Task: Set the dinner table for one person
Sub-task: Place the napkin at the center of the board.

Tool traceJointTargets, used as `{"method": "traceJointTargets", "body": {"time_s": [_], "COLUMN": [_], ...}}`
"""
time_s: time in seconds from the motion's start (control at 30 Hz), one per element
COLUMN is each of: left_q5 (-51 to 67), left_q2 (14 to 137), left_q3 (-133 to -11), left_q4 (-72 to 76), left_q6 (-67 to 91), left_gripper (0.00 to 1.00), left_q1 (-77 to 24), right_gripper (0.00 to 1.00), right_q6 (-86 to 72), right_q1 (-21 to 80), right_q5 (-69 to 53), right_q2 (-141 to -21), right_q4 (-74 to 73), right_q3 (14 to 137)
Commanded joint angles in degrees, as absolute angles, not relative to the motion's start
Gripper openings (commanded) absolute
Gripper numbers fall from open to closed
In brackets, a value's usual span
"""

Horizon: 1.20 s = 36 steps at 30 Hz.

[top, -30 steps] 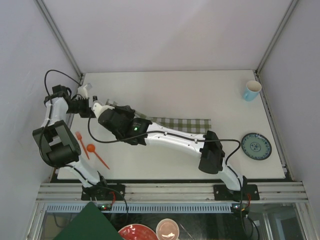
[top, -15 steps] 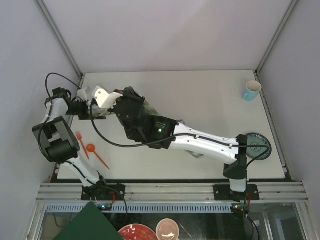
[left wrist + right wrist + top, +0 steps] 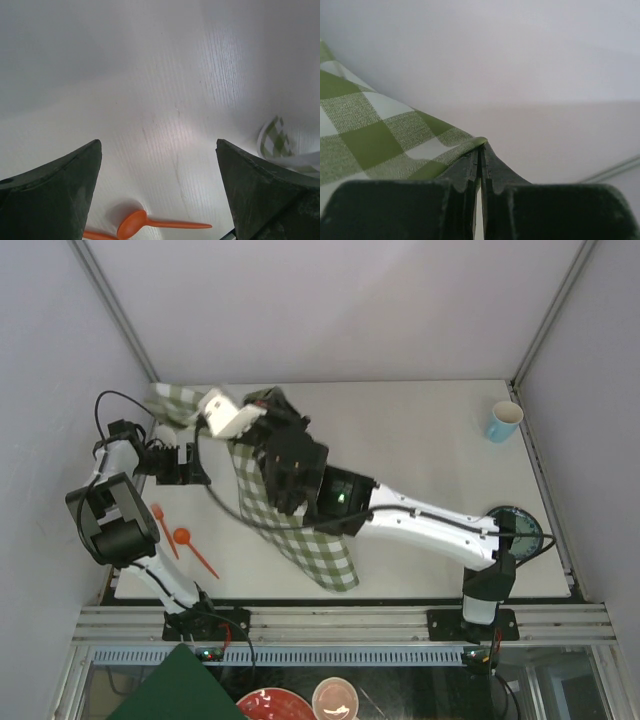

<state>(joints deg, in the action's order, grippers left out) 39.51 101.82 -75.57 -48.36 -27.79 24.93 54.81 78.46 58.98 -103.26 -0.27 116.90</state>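
The green-and-white checked cloth (image 3: 300, 535) hangs lifted over the left half of the dinner table (image 3: 430, 455), from the far left corner down toward the near edge. My right gripper (image 3: 198, 412) reaches across to that far left corner, shut on the cloth's edge. The right wrist view shows the fold of cloth (image 3: 375, 135) pinched between the closed fingers of the right gripper (image 3: 481, 150). My left gripper (image 3: 195, 466) stands open and holds nothing at the table's left edge (image 3: 165, 120). In its wrist view the left gripper (image 3: 157, 144) has the orange spoon (image 3: 160, 225) below it and a bit of cloth (image 3: 274, 140) at the right.
An orange spoon (image 3: 190, 545) and an orange fork (image 3: 162, 528) lie near the left front corner. A light blue cup (image 3: 503, 421) stands at the far right corner. A patterned green plate (image 3: 520, 530) lies at the right, partly behind the right arm. Walls close in on three sides.
The right arm has swung toward the far left corner and lifted the cloth, which has come off the table and unfolded to hang. The left gripper has stayed open in place.
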Motion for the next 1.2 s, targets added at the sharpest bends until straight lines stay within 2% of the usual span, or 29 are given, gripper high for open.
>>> {"method": "traceJointTargets", "body": {"time_s": [0.0, 0.07, 0.27, 0.37, 0.47, 0.6, 0.7, 0.73, 0.8, 0.97, 1.07, 1.17], "left_q5": [38.34, 38.32, 39.12, 39.86, 40.4, 40.98, 41.07, 40.93, 40.61, 40.52, 41.09, 41.7], "left_q2": [98.65, 99.32, 101.07, 101.79, 102.48, 103.82, 103.82, 103.77, 103.84, 103.71, 103.63, 103.62], "left_q3": [-73.12, -73.03, -73.58, -73.59, -72.98, -72.15, -70.74, -70.39, -70.2, -70.31, -70.07, -69.74], "left_q4": [-46.23, -46.06, -46.1, -46.32, -46.33, -46.1, -45.44, -45.3, -45.26, -45.33, -45.35, -45.55], "left_q6": [-27.64, -27.6, -27.51, -27.56, -28.13, -28.93, -29.47, -29.71, -30.11, -30.36, -30.41, -30.68], "left_gripper": [1.0, 1.0, 1.0, 1.0, 1.0, 1.0, 1.0, 1.0, 1.0, 1.0, 1.0, 1.0], "left_q1": [25.31, 25.31, 25.31, 25.31, 25.31, 25.31, 25.32, 25.31, 25.36, 25.37, 25.4, 25.38], "right_gripper": [0.0, 0.0, 0.0, 0.0, 0.0, 0.0, 0.15, 0.16, 0.0, 0.0, 0.0, 0.2], "right_q6": [45.32, 41.58, 19.1, 16.53, 16.65, 18.5, 19.33, 20.04, 20.26, 19.49, 19.68, 18.33], "right_q1": [65.29, 58.97, 37.21, 33.3, 33.24, 34.5, 35.86, 36.53, 37.59, 38.38, 39.5, 40.05], "right_q5": [56.54, 53.54, 37.2, 34.01, 34.05, 37.17, 40.32, 41.65, 43.09, 42.27, 44.33, 43.35], "right_q2": [-97.87, -97.25, -102.06, -105.05, -105.4, -108.16, -108.98, -109.03, -109.23, -108.18, -112.26, -113.9], "right_q4": [-6.8, -9.34, -30.25, -31.76, -28.88, -30.86, -30.93, -30.38, -30.38, -28.63, -34.83, -39.14], "right_q3": [119.87, 118.39, 120.35, 116.55, 111.54, 114.55, 115.9, 115.74, 115.75, 114.67, 120.74, 121.9]}}
